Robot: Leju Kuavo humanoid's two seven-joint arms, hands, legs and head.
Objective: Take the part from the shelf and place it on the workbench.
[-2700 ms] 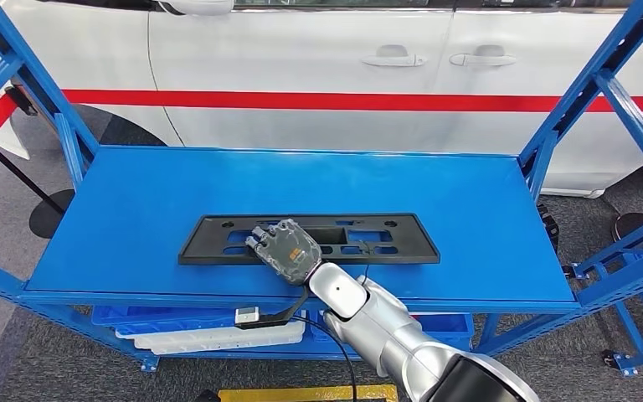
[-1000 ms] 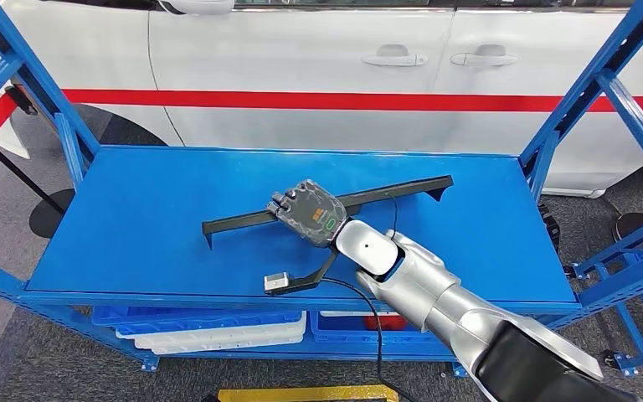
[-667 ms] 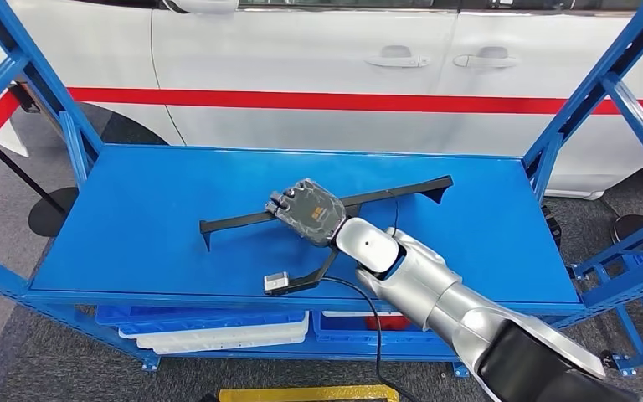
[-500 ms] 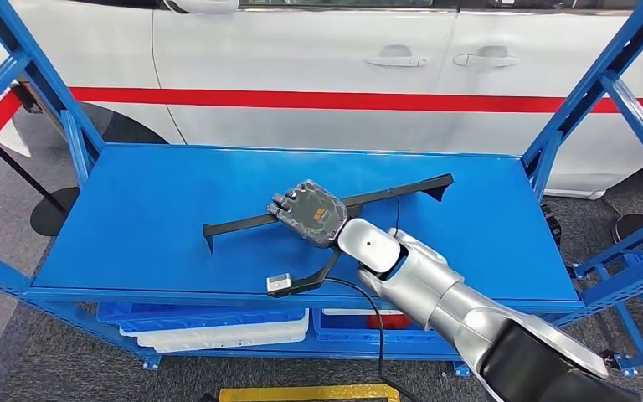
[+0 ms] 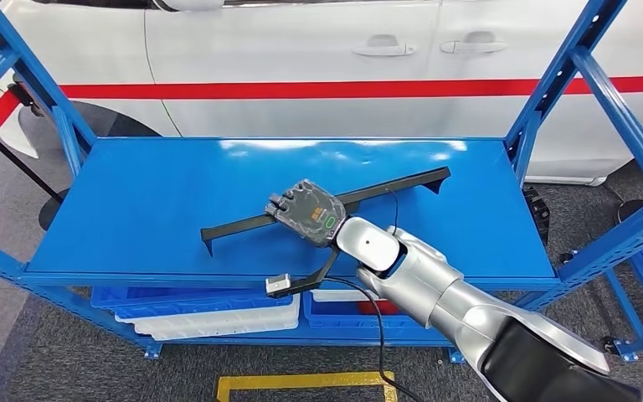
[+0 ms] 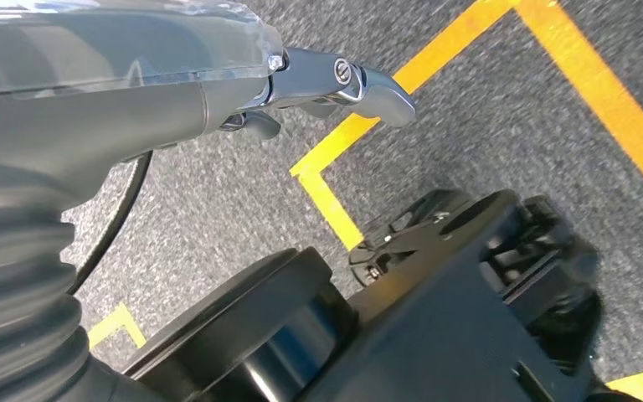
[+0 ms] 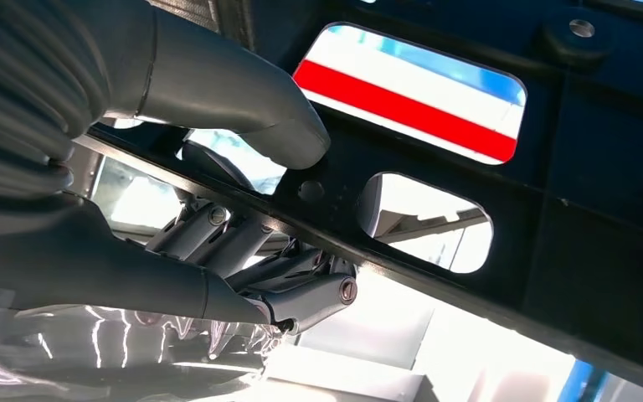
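Note:
The part (image 5: 395,186) is a long black plastic plate with cut-out slots, seen edge-on and tilted, raised a little above the blue shelf top (image 5: 134,201). My right hand (image 5: 306,211) grips it near its middle. In the right wrist view the thumb (image 7: 243,100) presses one face of the part (image 7: 552,234) and the fingers (image 7: 301,285) curl against the other face. My left hand (image 6: 218,84) hangs over grey floor and holds nothing, with a finger stretched out.
A white car (image 5: 301,42) with a red stripe stands behind the shelf. Blue uprights (image 5: 552,92) frame both ends. White and blue bins (image 5: 209,314) sit on the lower level. A small grey camera with a cable is fixed to my right wrist on a black bracket. Yellow tape (image 5: 301,383) marks the floor.
The part lay flat on the shelf under my right hand; it is now lifted and turned on edge. Over the last second the camera shifted slightly, and hand and part kept their pose.

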